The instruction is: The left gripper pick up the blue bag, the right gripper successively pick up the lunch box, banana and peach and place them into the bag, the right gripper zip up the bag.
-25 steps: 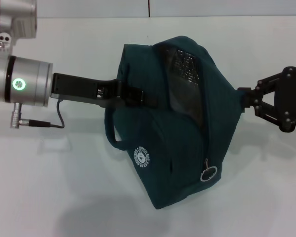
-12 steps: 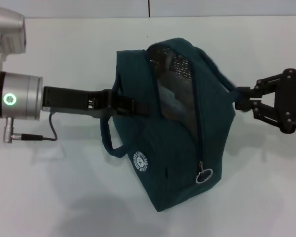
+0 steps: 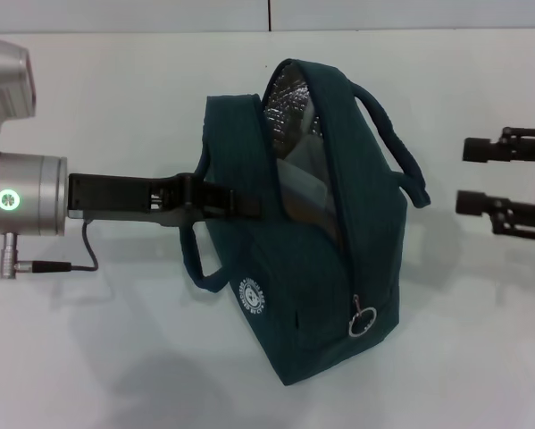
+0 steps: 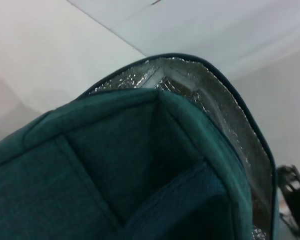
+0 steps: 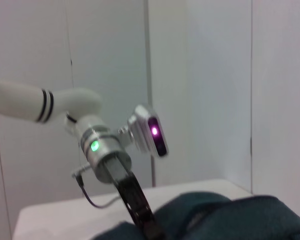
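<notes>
At frame centre in the head view, the blue bag (image 3: 325,241) rests on the white desk (image 3: 115,357), tilted, its long axis running from upper centre down toward lower right. The left gripper (image 3: 218,198) is clamped on the bag's left side near the handle, reaching in horizontally from the left edge. The mouth is seen unzipped along the upper and right-facing seam, silver lining (image 3: 289,116) exposed; something pale is visible inside, but what it is cannot be told. The zipper pull ring (image 3: 363,322) hangs at the low end of the seam, lower right of the bag.

At the right edge, mid-height, the right gripper (image 3: 477,176) is seen with fingers apart, empty, facing the bag and clear of it. A strip of bare desk lies between its fingertips and the bag's right handle loop (image 3: 408,165), which is the nearest part of the bag.

Judgement: with the zip step ahead, the pull ring lies below and left of the right gripper, so a descent and inward reach would be called for, then travel up along the tilted seam. Open room is noted on the right and lower right; the handle loop could be snagged on approach.

No lunch box, banana or peach is seen on the desk.
</notes>
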